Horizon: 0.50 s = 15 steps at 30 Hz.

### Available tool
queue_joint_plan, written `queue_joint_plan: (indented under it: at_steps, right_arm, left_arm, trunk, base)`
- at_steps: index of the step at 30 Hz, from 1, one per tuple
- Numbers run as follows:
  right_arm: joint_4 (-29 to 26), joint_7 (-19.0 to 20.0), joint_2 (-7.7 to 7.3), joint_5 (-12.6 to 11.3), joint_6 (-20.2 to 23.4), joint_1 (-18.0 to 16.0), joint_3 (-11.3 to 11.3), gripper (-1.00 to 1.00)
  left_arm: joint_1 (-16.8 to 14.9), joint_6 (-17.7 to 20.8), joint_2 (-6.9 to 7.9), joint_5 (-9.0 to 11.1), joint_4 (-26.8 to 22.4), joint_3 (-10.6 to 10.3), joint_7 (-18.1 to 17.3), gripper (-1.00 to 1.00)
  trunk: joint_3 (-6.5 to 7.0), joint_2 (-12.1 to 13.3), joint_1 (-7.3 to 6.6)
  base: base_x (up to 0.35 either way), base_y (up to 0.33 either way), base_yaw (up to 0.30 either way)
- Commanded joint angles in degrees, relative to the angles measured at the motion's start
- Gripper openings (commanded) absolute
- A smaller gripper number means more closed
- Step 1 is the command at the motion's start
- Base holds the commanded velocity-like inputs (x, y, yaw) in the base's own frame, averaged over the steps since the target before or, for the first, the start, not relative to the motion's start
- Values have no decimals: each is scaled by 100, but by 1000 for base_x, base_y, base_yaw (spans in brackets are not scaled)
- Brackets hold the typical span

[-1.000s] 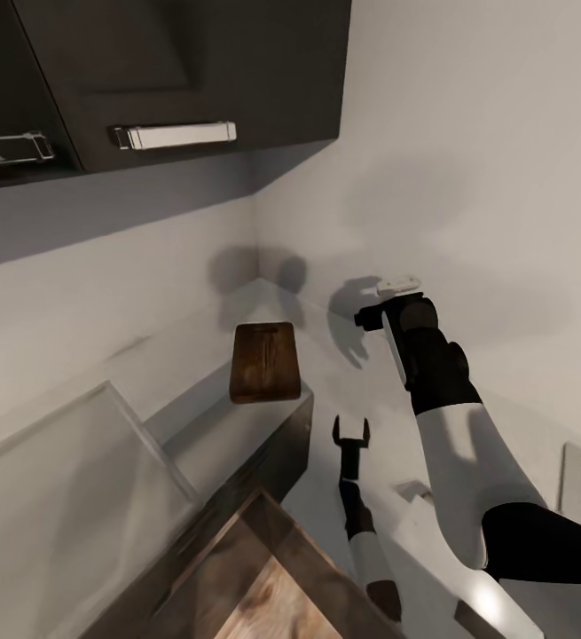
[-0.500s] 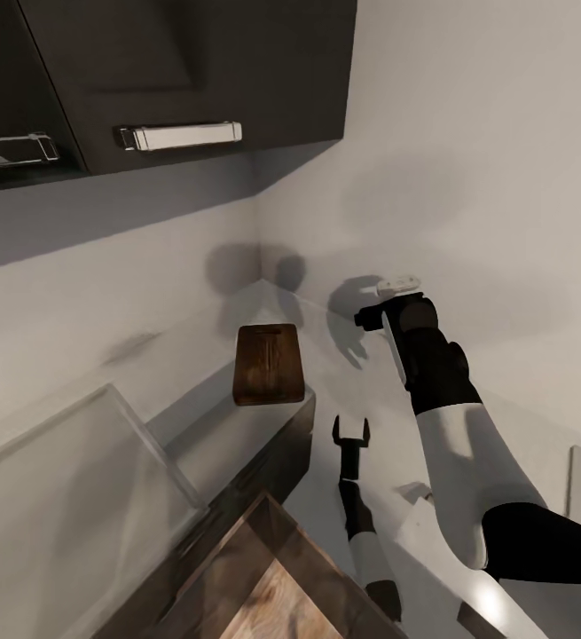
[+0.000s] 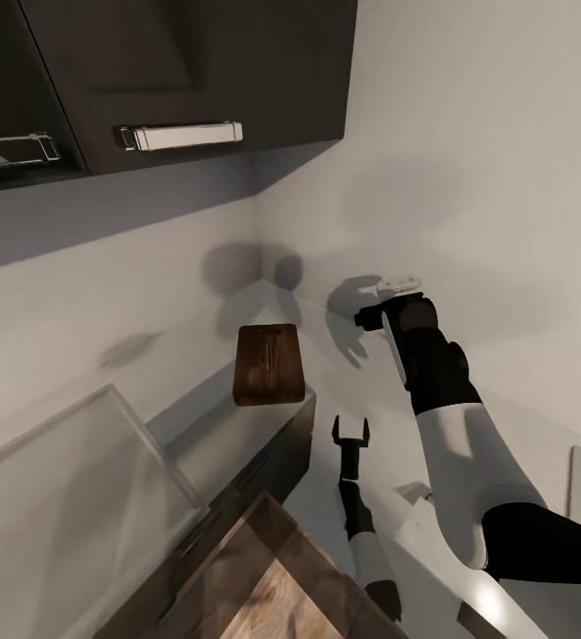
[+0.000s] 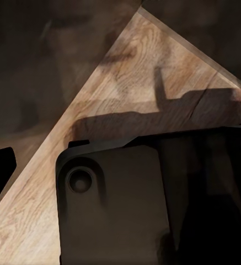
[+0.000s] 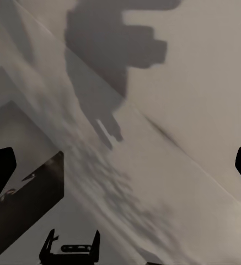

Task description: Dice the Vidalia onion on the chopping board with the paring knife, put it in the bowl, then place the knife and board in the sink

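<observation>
Board (image 3: 269,364): dark brown, lying flat at the end of the grey table (image 3: 215,435), near the wall corner, under the dark wall cabinet (image 3: 184,71). We see nothing on it.

Onion, knife, bowl: we do not find them here.

Left hand (image 3: 350,430): low, beside the table's end and below the board, fingers spread, nothing between them. Its wrist camera looks at wood-grain flooring (image 4: 126,99) and a dark part of the robot.

Right hand (image 3: 372,318): raised close to the white wall (image 3: 467,177), well right of the board. In its wrist view the two dark fingertips (image 5: 0,168) sit at opposite edges, so we read it as spread and empty.

Step in hand, as we judge it: approach; the sink must be brought fully into view first. To do it well, we turn the base and head along the table until the whole basin shows, keep both arms drawn in clear of wall and cabinet, and reach only once the onion is in sight.
</observation>
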Motion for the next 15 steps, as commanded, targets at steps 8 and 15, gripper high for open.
queue_joint_plan:
  at_steps: [8,15]
  right_arm:
    - [4,12,0,19,27,-5,5,100]
    - [6,12,0,19,27,-4,5,100]
  left_arm:
    - [2,-7,1,10,-8,-6,-7,100]
    - [2,-7,1,10,-8,-6,-7,100]
  trunk:
    - [-9,-10,3]
    - [-9,-10,3]
  base:
    - [55,41,0]
    - [11,9,0]
